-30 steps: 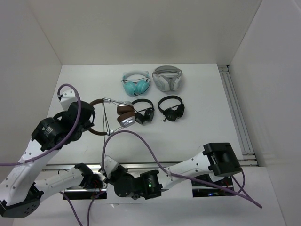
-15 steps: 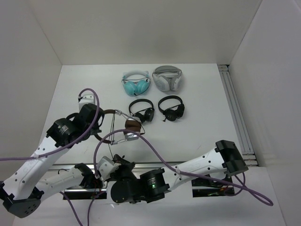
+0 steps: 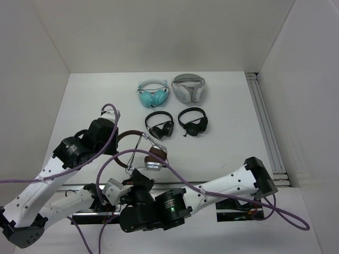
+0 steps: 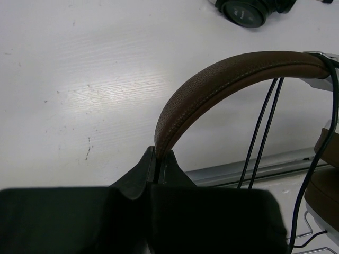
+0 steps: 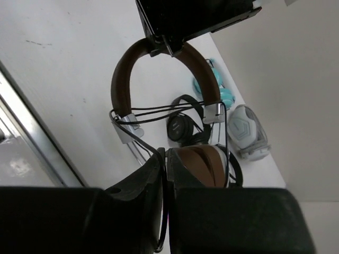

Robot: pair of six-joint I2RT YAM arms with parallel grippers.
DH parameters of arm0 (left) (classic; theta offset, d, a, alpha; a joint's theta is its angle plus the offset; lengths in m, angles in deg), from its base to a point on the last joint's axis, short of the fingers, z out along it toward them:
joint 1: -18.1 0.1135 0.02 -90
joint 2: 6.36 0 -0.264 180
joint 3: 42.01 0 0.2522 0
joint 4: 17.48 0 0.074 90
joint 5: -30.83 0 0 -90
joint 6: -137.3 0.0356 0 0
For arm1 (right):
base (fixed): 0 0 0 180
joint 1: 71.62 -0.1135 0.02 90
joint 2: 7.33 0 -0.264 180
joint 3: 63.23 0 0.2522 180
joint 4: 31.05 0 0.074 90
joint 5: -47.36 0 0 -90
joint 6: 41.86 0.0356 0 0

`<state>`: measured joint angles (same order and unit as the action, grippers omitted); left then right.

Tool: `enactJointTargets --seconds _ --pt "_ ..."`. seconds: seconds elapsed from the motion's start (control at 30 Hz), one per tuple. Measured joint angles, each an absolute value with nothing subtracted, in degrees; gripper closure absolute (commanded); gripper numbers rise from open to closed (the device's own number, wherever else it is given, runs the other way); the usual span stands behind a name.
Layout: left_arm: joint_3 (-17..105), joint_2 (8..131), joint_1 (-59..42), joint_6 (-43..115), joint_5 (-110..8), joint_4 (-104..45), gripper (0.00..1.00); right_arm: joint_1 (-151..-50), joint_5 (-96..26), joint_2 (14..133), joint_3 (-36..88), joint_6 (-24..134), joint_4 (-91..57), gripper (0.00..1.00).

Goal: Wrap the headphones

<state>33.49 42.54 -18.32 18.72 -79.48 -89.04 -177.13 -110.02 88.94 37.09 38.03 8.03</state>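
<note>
The headphones (image 3: 151, 156) have a dark brown headband, silver-and-brown ear cups and a thin black cable. They hang above the table near its front edge, left of centre. My left gripper (image 3: 112, 145) is shut on the top of the headband (image 4: 228, 74), as the left wrist view shows (image 4: 158, 156). My right gripper (image 3: 139, 179) sits just in front of the ear cups and is shut on the black cable (image 5: 132, 135), pinched between its fingers (image 5: 165, 161). Cable strands run across between the two ends of the headband (image 5: 127, 69). A brown ear cup (image 5: 204, 164) is right beside the right fingers.
Teal headphones (image 3: 153, 94) and white-grey headphones (image 3: 188, 87) lie at the back. Two small black headphones (image 3: 160, 125) (image 3: 193, 120) lie in front of them. A metal rail (image 3: 267, 127) runs along the right side. The table's front edge strip (image 4: 275, 161) is just below the headphones.
My left arm has carried the headphones from the left middle of the table toward the front and right. My right gripper has moved up and slightly to the right, still on the cable.
</note>
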Motion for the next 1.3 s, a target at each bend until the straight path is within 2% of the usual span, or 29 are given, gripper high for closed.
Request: enactJointTargets --seconds 0.03,0.1,0.2,0.3,0.37,0.53,0.93,1.1,1.3 --pt "33.45 42.76 -18.39 19.18 -78.81 -88.71 1.0 -177.15 -110.41 88.94 36.85 37.22 7.95 0.87" --pt "33.25 42.96 -18.74 20.23 -77.54 -88.23 1.0 -176.85 -111.05 88.61 35.96 35.95 7.22 0.81" --pt "33.23 43.0 -19.39 21.13 -76.42 -87.88 1.0 -175.58 -110.48 87.41 33.97 34.36 6.31 0.8" --pt "33.23 42.94 -19.63 21.83 -75.26 -87.36 1.0 -172.45 -108.23 84.94 32.44 33.48 5.78 0.8" --pt "33.23 42.81 -19.66 21.87 -74.83 -87.18 1.0 -170.44 -106.35 82.73 31.87 33.2 5.1 0.85" --pt "33.23 42.3 -19.66 21.78 -73.8 -86.09 1.0 -167.25 -102.06 79.14 30.54 33.31 2.13 0.85" --pt "33.23 41.28 -19.98 22.02 -71.53 -84.56 1.0 -157.09 -95.2 78.9 28.72 33.07 -0.56 0.81" --pt "33.23 41.54 -19.98 22.04 -71.57 -83.97 1.0 -155.89 -94.06 78.8 28.72 32.57 -0.56 0.79" --pt "33.23 43.51 -20.01 21.98 -71.57 -83.91 1.0 -155.43 -93.71 78.14 28.72 31.47 -0.6 0.83"
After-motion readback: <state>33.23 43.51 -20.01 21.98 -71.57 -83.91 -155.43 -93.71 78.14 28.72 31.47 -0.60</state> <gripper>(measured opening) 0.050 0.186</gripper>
